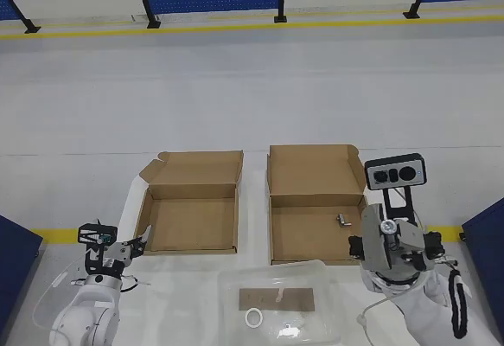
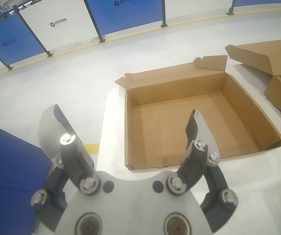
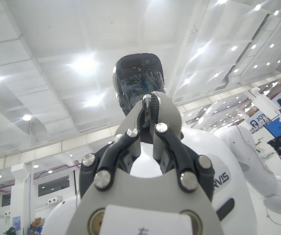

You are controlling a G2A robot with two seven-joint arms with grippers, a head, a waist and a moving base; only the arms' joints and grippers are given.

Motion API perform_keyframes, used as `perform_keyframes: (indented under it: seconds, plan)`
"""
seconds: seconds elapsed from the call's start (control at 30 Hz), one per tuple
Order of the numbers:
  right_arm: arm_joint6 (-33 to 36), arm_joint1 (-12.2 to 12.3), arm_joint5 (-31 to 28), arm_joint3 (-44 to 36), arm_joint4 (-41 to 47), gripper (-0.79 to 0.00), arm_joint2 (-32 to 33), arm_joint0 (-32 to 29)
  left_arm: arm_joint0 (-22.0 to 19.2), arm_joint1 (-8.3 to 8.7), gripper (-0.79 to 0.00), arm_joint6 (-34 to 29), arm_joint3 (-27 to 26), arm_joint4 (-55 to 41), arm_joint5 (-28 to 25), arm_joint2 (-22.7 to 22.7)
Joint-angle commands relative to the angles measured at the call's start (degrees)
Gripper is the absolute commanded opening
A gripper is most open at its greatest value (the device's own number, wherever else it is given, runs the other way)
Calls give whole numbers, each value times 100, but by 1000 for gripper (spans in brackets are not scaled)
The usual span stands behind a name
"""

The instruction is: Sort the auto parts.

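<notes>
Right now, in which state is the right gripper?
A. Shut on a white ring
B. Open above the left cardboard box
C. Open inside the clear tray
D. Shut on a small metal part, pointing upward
D: in the right wrist view, the right gripper points upward, and its fingers are closed on a small metal part.

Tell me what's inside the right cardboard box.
In the right cardboard box, one small metal part lies near the right wall; the floor is otherwise bare. The raised right hand covers its near right corner.
</notes>
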Motion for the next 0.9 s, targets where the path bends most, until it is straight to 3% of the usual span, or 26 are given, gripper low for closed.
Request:
perform_keyframes:
  seconds: [0.0,0.7,0.87]
  plan:
    - [52,-28,33,-18,81,-785,39,-30,0,0,0,0,0,0,0,0]
    - [118,-70,116,-19,66,-785,110,-56,0,0,0,0,0,0,0,0]
    - [-93,-41,487,46,-783,-785,498,-165,0,0,0,0,0,0,0,0]
